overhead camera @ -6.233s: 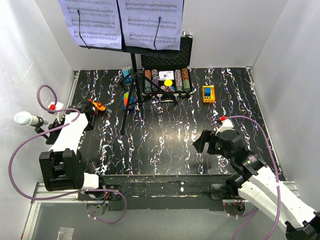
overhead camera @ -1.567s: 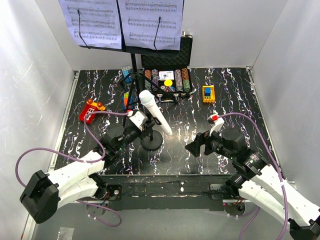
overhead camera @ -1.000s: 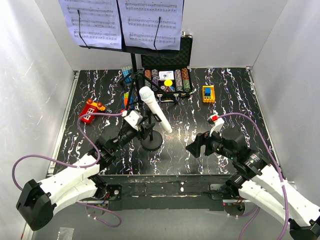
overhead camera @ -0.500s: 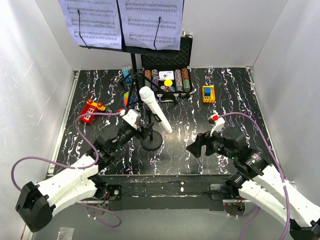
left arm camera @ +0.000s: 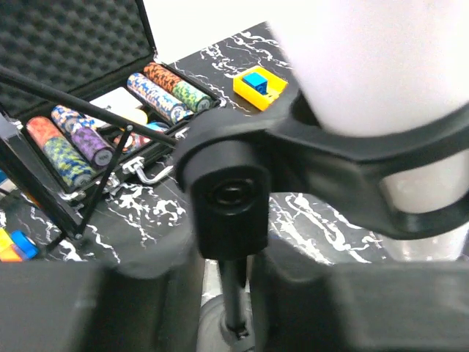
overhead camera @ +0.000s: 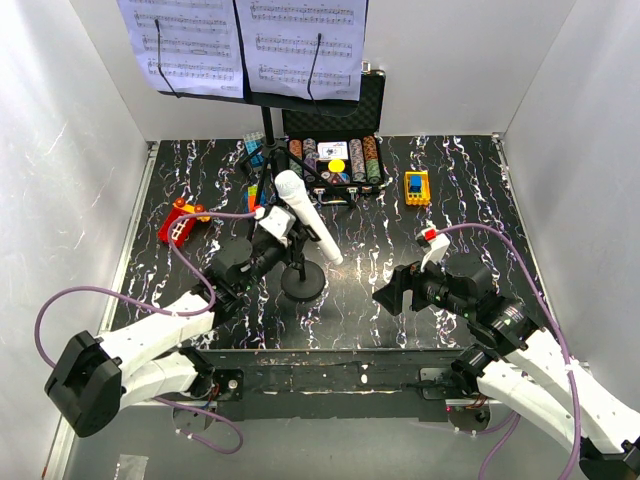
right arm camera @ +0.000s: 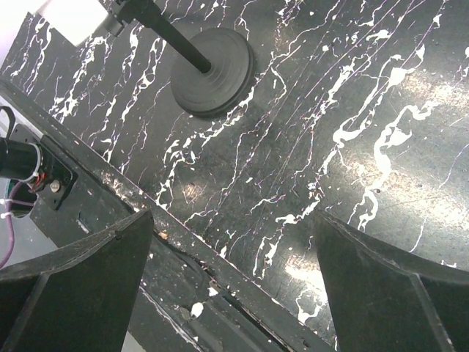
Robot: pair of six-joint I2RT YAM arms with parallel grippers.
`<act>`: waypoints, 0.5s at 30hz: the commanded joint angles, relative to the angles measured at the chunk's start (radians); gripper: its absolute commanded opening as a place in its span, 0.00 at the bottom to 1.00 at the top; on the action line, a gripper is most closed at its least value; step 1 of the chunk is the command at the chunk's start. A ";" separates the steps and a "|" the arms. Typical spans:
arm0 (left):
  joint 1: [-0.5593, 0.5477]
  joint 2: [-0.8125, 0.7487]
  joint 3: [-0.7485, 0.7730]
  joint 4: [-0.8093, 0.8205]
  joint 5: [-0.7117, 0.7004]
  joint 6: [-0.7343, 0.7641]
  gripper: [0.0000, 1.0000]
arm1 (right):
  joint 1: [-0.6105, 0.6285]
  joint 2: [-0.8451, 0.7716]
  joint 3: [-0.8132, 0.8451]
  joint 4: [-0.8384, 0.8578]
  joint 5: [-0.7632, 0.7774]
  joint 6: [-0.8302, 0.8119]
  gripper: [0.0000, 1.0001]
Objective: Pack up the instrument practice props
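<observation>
**Grip.** Your left claw (overhead camera: pixel 285 250) sat at the black pole (left arm camera: pixel 233 301) of the microphone stand, just under the clip (left arm camera: pixel 227 194). Its fingers flanked the pole, but the wrist view was too blurred to tell whether they pinched it or only bracketed it.

**Task item.** The white microphone (overhead camera: pixel 307 220) lay tilted in the clip. The round base (overhead camera: pixel 303 284) stood flat near the middle of the bench (overhead camera: pixel 460 200).

**Risk (judgement).**
- The stand looked top-heavy, with the microphone leaning off-axis.
- If you lifted on a loose pinch, the pole could slide or swing and the base could tip.
- If you released while the arm leaned on it, the claw could drag it over.
- A jolt might also shake the microphone out of the clip.

**Surroundings, left to right.**
- A red toy (overhead camera: pixel 178 224) lay toward the left edge, apart from the arm.
- The music stand (overhead camera: pixel 272 185) had its tripod legs just behind the microphone, making them the nearest obstruction.
- The sheet-music pages (overhead camera: pixel 182 45) were on the stand's desk above.
- The open poker chip case (overhead camera: pixel 335 155) lay behind the tripod.
- A yellow block (overhead camera: pixel 417 187) lay at the right rear.
- Your right claw (overhead camera: pixel 388 293) hung with its fingers spread wide, holding nothing, to the right of the base.
</observation>
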 commanded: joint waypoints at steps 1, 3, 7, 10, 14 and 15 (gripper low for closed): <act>-0.003 -0.013 0.026 0.037 0.009 0.004 0.16 | 0.005 -0.006 0.040 0.020 -0.009 -0.008 0.98; -0.003 -0.018 0.026 0.031 0.038 -0.019 0.00 | 0.004 -0.009 0.031 0.026 -0.011 -0.001 0.98; -0.006 -0.031 0.023 0.034 0.023 -0.077 0.00 | 0.004 -0.012 0.020 0.035 -0.014 0.012 0.98; -0.038 -0.036 0.039 0.014 -0.089 -0.097 0.00 | 0.004 -0.012 0.012 0.048 -0.011 0.026 0.98; -0.153 0.001 0.067 0.016 -0.303 -0.062 0.00 | 0.002 -0.010 0.003 0.075 0.009 0.063 0.98; -0.211 0.022 0.075 0.028 -0.369 -0.045 0.00 | 0.004 -0.007 0.000 0.083 0.015 0.072 0.98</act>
